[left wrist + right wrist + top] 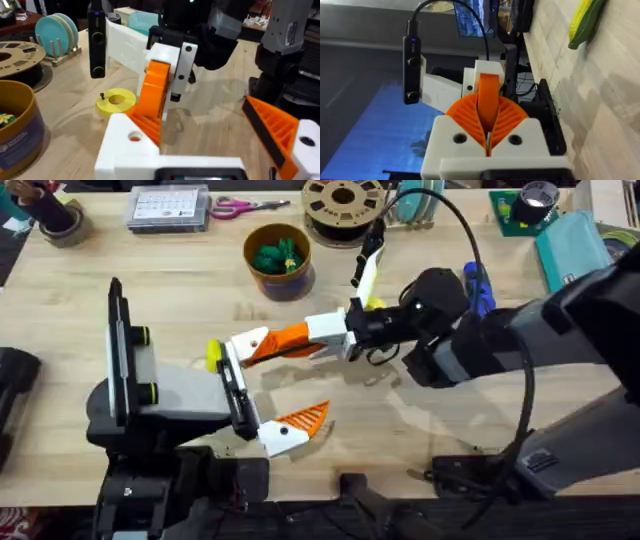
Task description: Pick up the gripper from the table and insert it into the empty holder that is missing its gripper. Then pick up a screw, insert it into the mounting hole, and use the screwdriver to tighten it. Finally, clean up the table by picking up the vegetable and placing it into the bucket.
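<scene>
The bucket (279, 258) stands at twelve o'clock on the bench (200, 310) with the yellow-and-green vegetable (278, 255) still lying outside it. My right fingers (318, 340) are pinched tight on the orange gripper (285, 340), its long axis lying across the bench and its tip pointing toward three o'clock, its base right up against the white holder (247, 345) at centre. My left fingers (265, 395) are spread wide, grasping nothing, and the yellow disc (116, 100) lies just beside them.

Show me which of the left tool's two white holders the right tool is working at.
The holder nearer the bucket: the right tool holds an orange fingertip against it. The other holder already carries its own orange pad.
</scene>
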Available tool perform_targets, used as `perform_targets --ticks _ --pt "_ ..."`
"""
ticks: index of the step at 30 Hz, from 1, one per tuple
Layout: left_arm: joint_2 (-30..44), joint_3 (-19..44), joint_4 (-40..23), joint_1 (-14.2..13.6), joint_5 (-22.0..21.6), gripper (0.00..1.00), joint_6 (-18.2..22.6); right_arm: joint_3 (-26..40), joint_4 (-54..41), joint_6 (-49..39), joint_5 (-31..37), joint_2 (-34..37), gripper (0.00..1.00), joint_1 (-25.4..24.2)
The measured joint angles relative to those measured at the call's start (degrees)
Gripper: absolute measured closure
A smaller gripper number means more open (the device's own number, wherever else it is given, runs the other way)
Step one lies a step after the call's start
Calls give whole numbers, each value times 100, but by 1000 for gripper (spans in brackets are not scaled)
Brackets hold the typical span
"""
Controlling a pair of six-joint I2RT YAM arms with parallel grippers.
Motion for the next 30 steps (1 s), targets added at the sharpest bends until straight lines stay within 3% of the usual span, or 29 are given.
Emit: perform_targets --ticks 30 --pt "0 0 0 -2 17 15 46 306 -76 -1 -468 151 993 -106"
